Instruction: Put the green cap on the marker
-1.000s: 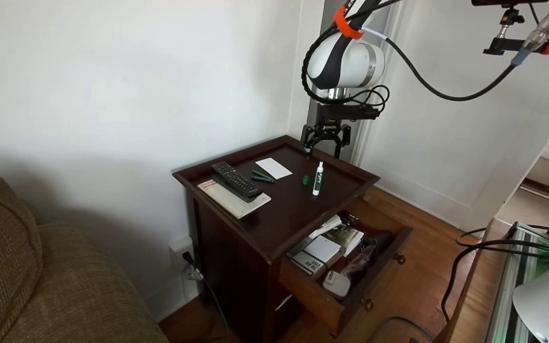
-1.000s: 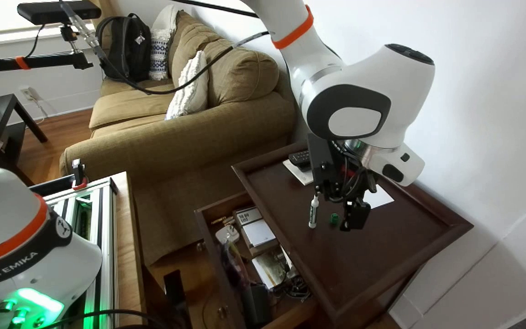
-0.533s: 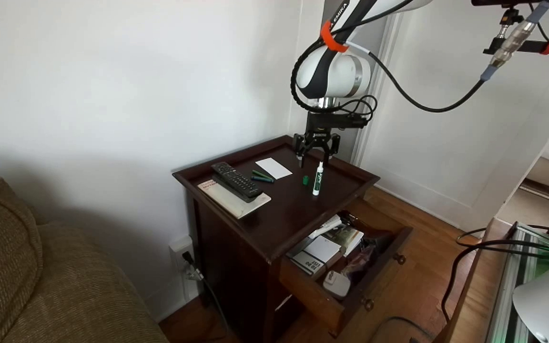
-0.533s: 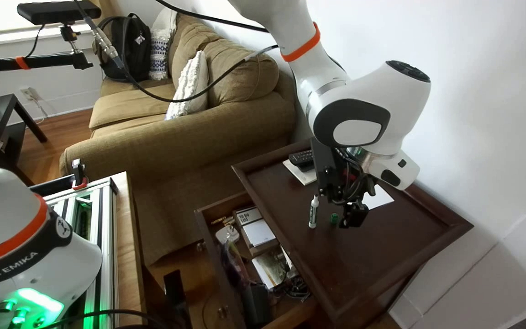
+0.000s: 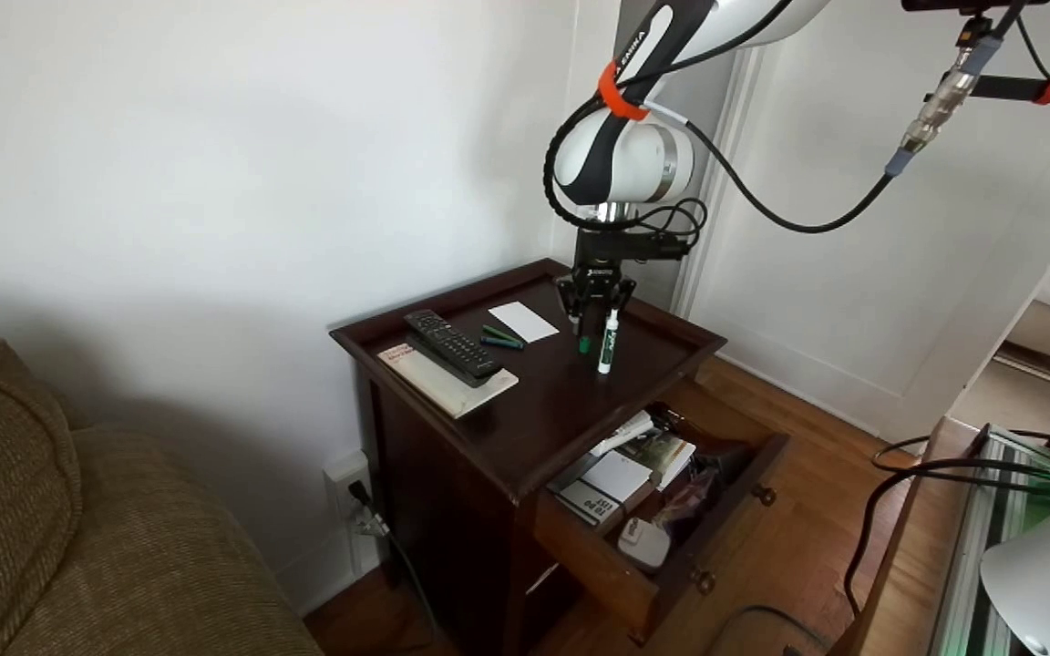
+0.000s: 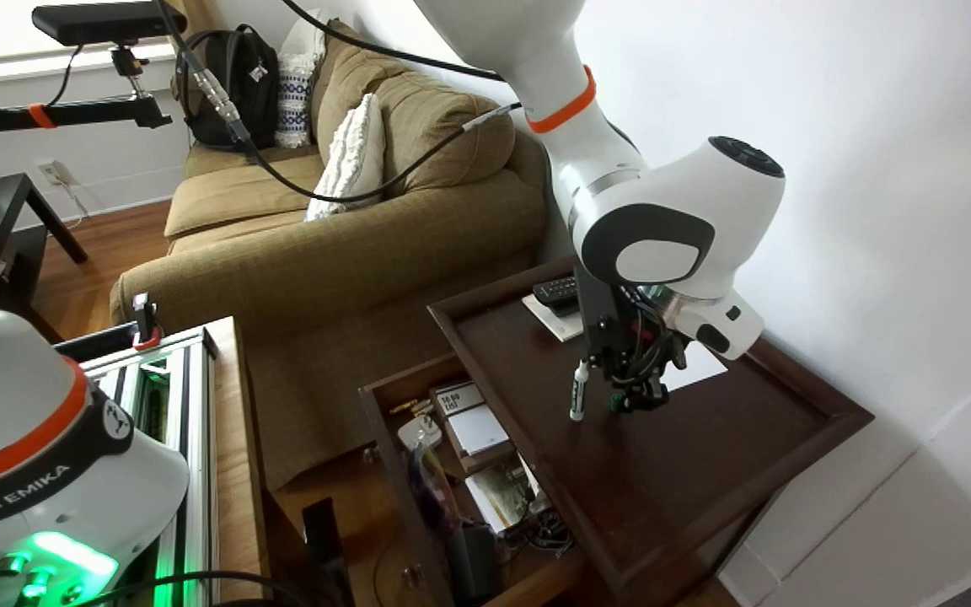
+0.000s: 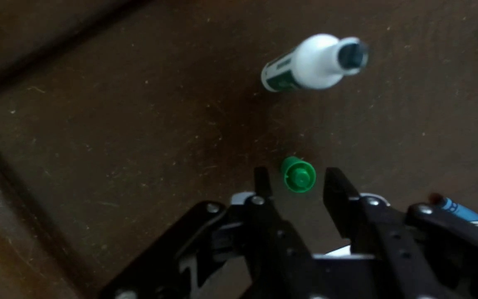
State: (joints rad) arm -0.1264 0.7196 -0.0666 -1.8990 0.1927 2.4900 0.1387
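Note:
The white marker with a green label stands upright on the dark tabletop, tip up, and shows in both exterior views. Beside it the small green cap stands on its closed end, its hollow side facing up. Low over the cap, my gripper points down, its jaws partly apart and still open. In the wrist view the cap appears between the two fingers, with a gap on either side. An exterior view shows the cap partly covered by the gripper; from there I cannot tell whether they touch.
A remote lies on a pale booklet. Green and blue pens and a white paper are nearby on the tabletop. A raised rim edges the table, and a full drawer stands pulled out below.
The arm has come down and shifted over to the cap. Its jaws have narrowed from wide apart to a smaller gap. Cap and marker stay where they were.

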